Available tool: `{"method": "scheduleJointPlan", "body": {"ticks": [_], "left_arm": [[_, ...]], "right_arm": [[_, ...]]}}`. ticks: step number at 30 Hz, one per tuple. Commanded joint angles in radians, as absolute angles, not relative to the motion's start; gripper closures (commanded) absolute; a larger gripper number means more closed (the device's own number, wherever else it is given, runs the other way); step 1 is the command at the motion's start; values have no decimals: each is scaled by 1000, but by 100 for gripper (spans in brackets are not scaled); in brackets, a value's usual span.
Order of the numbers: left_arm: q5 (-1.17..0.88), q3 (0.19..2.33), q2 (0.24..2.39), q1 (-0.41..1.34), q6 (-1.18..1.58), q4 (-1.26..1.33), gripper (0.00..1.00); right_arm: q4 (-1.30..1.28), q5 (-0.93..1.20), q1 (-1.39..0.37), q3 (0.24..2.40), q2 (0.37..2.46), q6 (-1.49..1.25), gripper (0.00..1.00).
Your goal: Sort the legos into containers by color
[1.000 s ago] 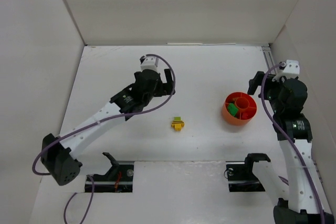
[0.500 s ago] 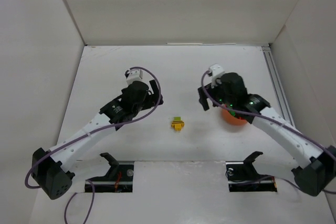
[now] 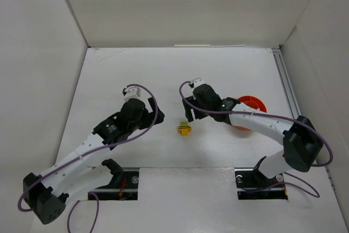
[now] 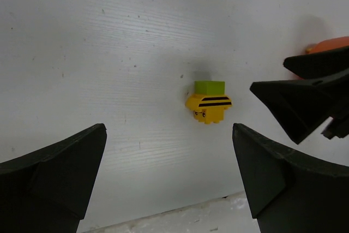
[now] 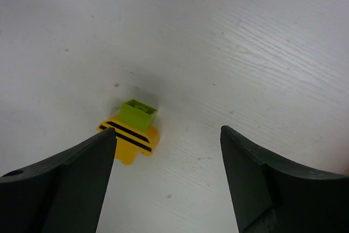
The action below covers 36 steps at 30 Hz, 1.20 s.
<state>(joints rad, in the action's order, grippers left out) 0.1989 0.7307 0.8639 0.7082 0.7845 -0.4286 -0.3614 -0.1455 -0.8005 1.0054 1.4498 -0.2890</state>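
**Right claw lines up over the two bricks in the middle**

The step in hand is the pick. A yellow brick [image 3: 185,130] with black stripes lies in the middle of the table [image 3: 109,80], and a lime brick [image 3: 185,124] touches it on its far side. The right claw [image 3: 189,115] hangs just beside them, fingers spread and holding nothing. The left claw [image 3: 155,115] waits to the left, also spread wide and empty. The orange bowl [image 3: 255,101] stands to the right, partly under the right arm. The next move, I think, needs a descent onto one brick only, then a squeeze; the two colours belong in separate compartments.
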Motion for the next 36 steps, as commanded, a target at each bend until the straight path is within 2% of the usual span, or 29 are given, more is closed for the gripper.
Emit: {"method": "scheduleJointPlan", "body": {"ticks": [1,11,16,19,23,26,27,34,36], "left_arm": [[161,706,810,704,819,-451,0],[115,664,703,704,838,-454,0],[106,664,670,704,847,-477,0],[106,664,649,704,847,-477,0],[115,664,640,704,847,-477,0],[115,664,640,704,847,-477,0],[115,664,640,704,847,-477,0],[115,664,640,704,847,-477,0],[88,664,640,704,838,-465,0]], "right_arm": [[-262,-204,-856,1084,1508,-411,19],[-324,-245,-881,1172,1719,-531,31],[-376,-235,-899,1193,1767,-552,32],[-376,-224,-899,1193,1785,-552,38],[-386,-199,-908,1213,1809,-552,39],[-396,-199,-908,1213,1818,-552,45],[-396,-199,-908,1213,1818,-552,52],[-376,-239,-908,1213,1752,-552,75],[-351,-250,-908,1213,1707,-532,77]]}}
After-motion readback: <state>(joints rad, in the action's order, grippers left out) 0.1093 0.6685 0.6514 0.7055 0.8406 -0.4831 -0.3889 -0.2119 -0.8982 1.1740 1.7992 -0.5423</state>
